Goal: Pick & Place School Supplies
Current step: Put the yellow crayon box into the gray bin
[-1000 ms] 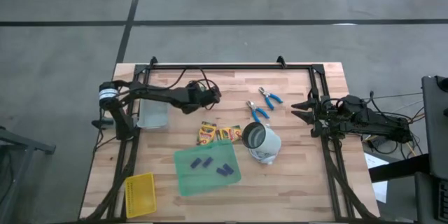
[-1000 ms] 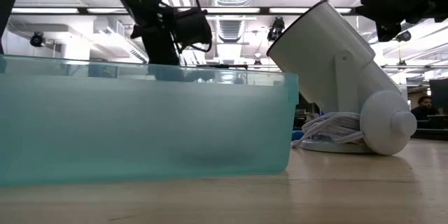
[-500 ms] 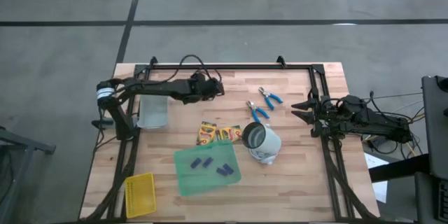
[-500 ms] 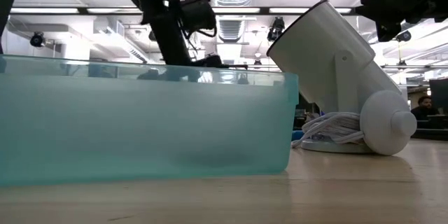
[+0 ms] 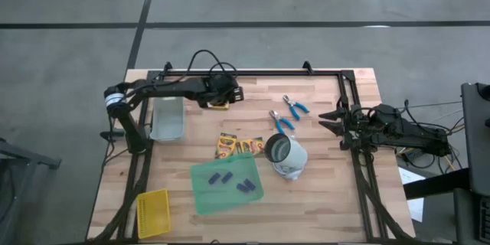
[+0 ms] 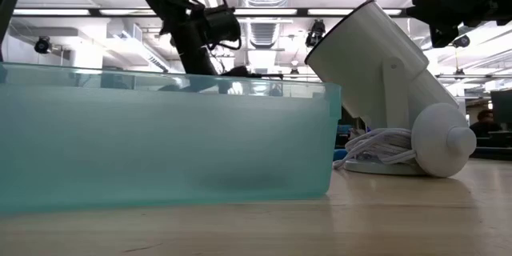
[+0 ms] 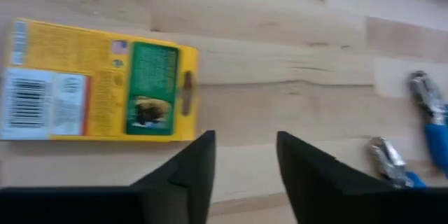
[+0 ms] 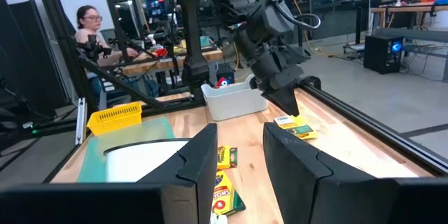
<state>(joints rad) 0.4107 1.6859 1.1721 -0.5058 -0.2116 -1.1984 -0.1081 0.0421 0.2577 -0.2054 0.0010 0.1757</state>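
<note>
Left pincer (image 5: 223,101) hovers over the far part of the pale plank desk (image 5: 329,191), above a yellow crayon box (image 5: 220,106); beside it sits a frosted oblong tub (image 5: 168,118). Nearer lie two more crayon boxes (image 5: 238,146), a white cylindrical lamp-like device (image 5: 286,155), a translucent green bin (image 5: 226,184) carrying small purple-blue oblong pieces (image 5: 246,187), and a yellow mesh basket (image 5: 153,212). Two blue-handled metal tools (image 5: 287,115) rest between the lamp and the far rail. Right pincer (image 5: 325,119) waits at the desk's right edge.

Low view: the green bin wall fills the left, the smooth white device stands to its right, and the left arm hangs behind.

Left wrist view: the dark fingers (image 7: 193,169) stand apart, holding nothing; the flat cardboard crayon box lies on the wood just beyond them, with shiny tool tips off to one side.

Right wrist view: its fingers (image 8: 202,159) are parted and empty; the left pincer's tip points down just above the box.
</note>
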